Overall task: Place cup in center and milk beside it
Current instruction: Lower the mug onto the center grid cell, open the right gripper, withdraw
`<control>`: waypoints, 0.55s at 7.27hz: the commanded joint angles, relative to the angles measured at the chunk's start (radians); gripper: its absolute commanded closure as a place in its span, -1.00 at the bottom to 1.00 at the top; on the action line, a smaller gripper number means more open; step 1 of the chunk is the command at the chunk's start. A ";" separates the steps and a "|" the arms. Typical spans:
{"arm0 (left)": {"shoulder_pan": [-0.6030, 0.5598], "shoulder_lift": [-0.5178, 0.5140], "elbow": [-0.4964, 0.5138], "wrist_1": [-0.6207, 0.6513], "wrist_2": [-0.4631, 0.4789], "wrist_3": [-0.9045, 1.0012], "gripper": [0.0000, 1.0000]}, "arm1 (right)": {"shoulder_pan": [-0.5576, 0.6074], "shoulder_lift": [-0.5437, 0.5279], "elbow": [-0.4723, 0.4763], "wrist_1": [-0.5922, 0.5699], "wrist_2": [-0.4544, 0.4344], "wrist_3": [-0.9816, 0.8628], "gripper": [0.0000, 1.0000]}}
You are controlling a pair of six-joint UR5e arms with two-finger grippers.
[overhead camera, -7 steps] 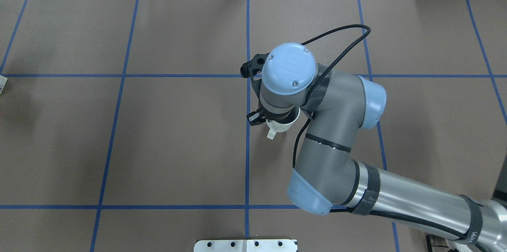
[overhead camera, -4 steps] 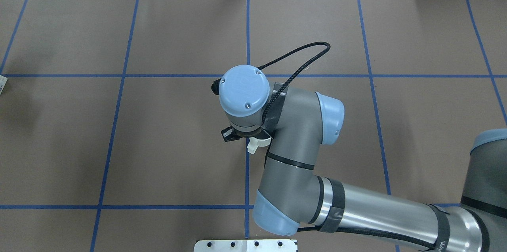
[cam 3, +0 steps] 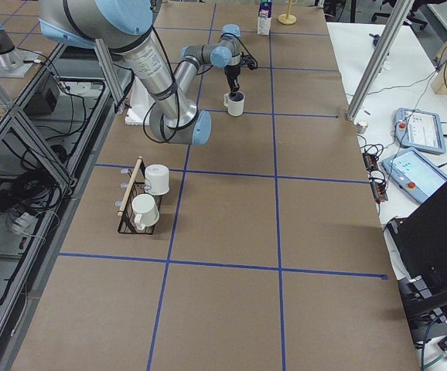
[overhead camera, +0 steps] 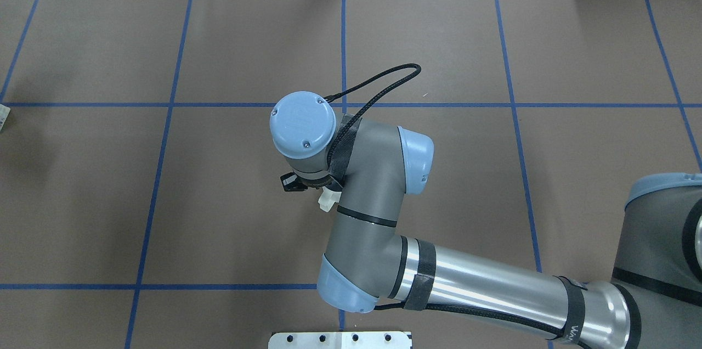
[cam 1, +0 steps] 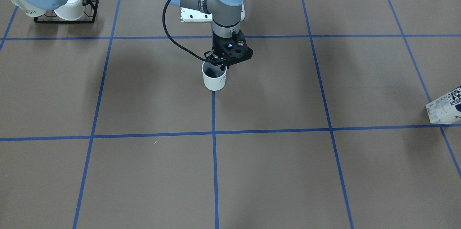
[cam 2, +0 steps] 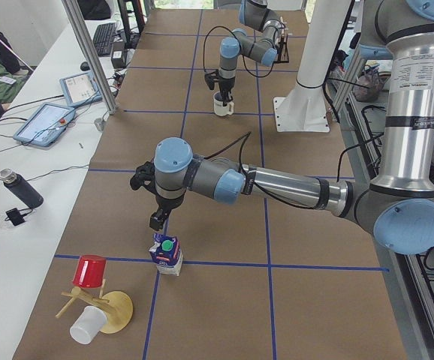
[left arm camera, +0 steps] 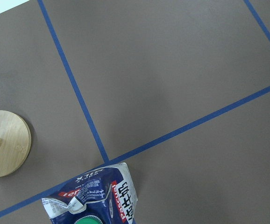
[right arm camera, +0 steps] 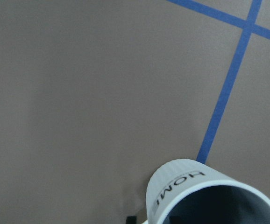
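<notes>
Upper left of the front-facing view: black wire rack (cam 1: 90, 13) with two white mugs (cam 1: 70, 7), partly hidden by the right arm's blue-capped joint. White base plate (cam 1: 191, 14) sits top centre behind the wrist. At the right edge, the milk carton (cam 1: 444, 108) is cut off by the frame, well apart from the cup (cam 1: 214, 79).

Exterior left view, lower left: wooden stand (cam 2: 116, 311) carrying a red cup (cam 2: 91, 270) and a white cup (cam 2: 88, 325), near the carton. The carton stands upright by a tape crossing, green cap on top. The left gripper (cam 2: 157, 221) hangs just above it, apart from it; can't tell whether its fingers are apart or together.

The cup is a white smooth mug with black "HOME" lettering and a dark grey inside. It sits mid-frame on the central blue tape line (cam 1: 214, 113). The right gripper (cam 1: 222, 66) is open astride its rim, one finger inside. The cup rests on the table.

The overhead view hides the mug under the wrist, only the handle pokes out. The right wrist view shows the lettering; the left wrist view shows the carton's red "Pascual" logo.
</notes>
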 commanded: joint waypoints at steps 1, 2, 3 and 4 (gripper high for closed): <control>0.000 0.001 0.002 0.000 0.000 0.000 -0.98 | 0.018 0.001 0.030 0.007 0.004 0.004 -1.00; 0.000 0.000 0.003 0.000 0.000 0.000 -0.98 | 0.064 0.000 0.084 -0.005 0.032 -0.002 -1.00; 0.000 0.001 0.008 0.000 0.000 0.000 -0.98 | 0.148 -0.002 0.125 -0.038 0.132 -0.010 -1.00; 0.000 0.001 0.008 0.000 0.000 0.000 -0.98 | 0.258 -0.030 0.144 -0.043 0.256 -0.015 -1.00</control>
